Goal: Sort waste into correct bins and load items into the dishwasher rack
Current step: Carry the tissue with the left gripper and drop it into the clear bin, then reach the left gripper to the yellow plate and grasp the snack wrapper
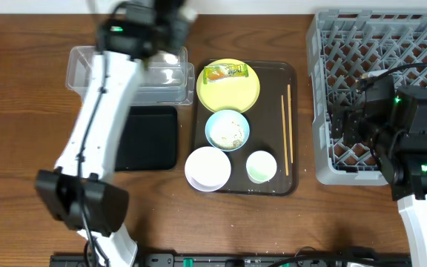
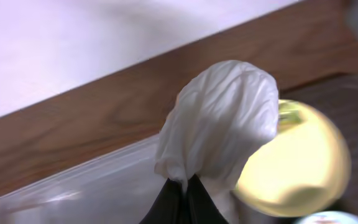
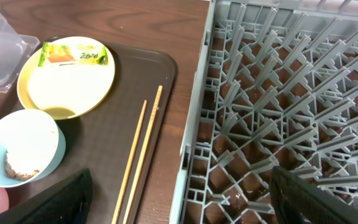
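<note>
Over at the far side of the wooden table (image 1: 21,111), the left gripper (image 2: 180,183) is clamped tight on a crumpled wad of white paper (image 2: 222,124), holding it up in the air near the clear rectangular plastic tub (image 1: 80,67). The overhead view is too blurred to say whether it hangs right above the tub. Beside the tub sits the shallow black rectangular tray (image 1: 150,137).

On the dark brown serving tray (image 1: 288,74), the green-orange-yellow snack wrapper (image 1: 226,72) lies on the round yellow plate (image 1: 228,96). The light blue bowl (image 1: 227,130) has rice in it, and the white bowl (image 1: 207,168) and small white cup (image 1: 261,166) stand side by side. Two thin wooden chopsticks (image 1: 286,130) lie along the tray's right edge.

The right gripper (image 3: 180,174) hovers with its jaws spread wide and nothing between them, over the near edge of the large grey lattice dishwasher rack (image 1: 362,44).
</note>
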`<state>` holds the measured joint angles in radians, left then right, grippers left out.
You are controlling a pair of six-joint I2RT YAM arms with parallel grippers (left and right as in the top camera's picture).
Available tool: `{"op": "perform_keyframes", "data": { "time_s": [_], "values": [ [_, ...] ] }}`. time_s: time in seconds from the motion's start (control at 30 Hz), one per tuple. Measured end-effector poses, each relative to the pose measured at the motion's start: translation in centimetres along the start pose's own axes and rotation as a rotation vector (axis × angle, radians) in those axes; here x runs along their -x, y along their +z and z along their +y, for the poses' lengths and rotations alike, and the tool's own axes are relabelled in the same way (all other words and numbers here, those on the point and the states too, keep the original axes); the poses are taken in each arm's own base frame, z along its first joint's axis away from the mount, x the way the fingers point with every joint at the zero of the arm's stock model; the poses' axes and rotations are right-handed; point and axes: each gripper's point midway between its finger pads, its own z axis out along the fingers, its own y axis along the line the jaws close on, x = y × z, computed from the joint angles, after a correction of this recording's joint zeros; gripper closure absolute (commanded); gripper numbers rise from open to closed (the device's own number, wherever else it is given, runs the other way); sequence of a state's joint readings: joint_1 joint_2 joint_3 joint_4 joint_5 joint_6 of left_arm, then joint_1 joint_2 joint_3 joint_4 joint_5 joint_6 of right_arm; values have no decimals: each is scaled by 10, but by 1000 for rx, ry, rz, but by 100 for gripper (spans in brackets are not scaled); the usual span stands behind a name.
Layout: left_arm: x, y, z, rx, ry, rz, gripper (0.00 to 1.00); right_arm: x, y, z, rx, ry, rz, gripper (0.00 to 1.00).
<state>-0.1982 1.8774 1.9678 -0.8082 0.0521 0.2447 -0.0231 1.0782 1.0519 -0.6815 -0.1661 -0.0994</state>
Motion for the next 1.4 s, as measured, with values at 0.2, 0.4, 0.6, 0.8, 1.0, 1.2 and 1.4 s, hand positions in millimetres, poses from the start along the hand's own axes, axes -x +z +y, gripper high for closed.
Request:
{"op": "perform_keyframes", "data": {
  "time_s": [0.2, 0.4, 0.6, 0.8, 1.0, 1.2, 1.4],
  "values": [
    [-64, 50, 50, 33, 25, 183, 94, 0, 0, 0, 0, 0, -1, 13],
    [-127, 98, 48, -21, 45, 376, 51, 1, 0, 0, 0, -1, -4, 13],
    [-118, 96, 37, -34, 77, 353, 25, 1, 0, 0, 0, 0, -4, 14],
    [-69, 96, 4, -85, 94, 206, 25, 1, 0, 0, 0, -1, -4, 14],
    [-35, 99, -68, -201, 188, 83, 25, -2, 0, 0, 1, 1, 9, 14],
    [-56, 144, -143, -315, 308, 117, 25, -5, 0, 1, 2, 4, 22, 14],
    [-107, 197, -162, -348, 322, 226, 25, -8, 0, 1, 3, 5, 33, 14]
  ]
}}
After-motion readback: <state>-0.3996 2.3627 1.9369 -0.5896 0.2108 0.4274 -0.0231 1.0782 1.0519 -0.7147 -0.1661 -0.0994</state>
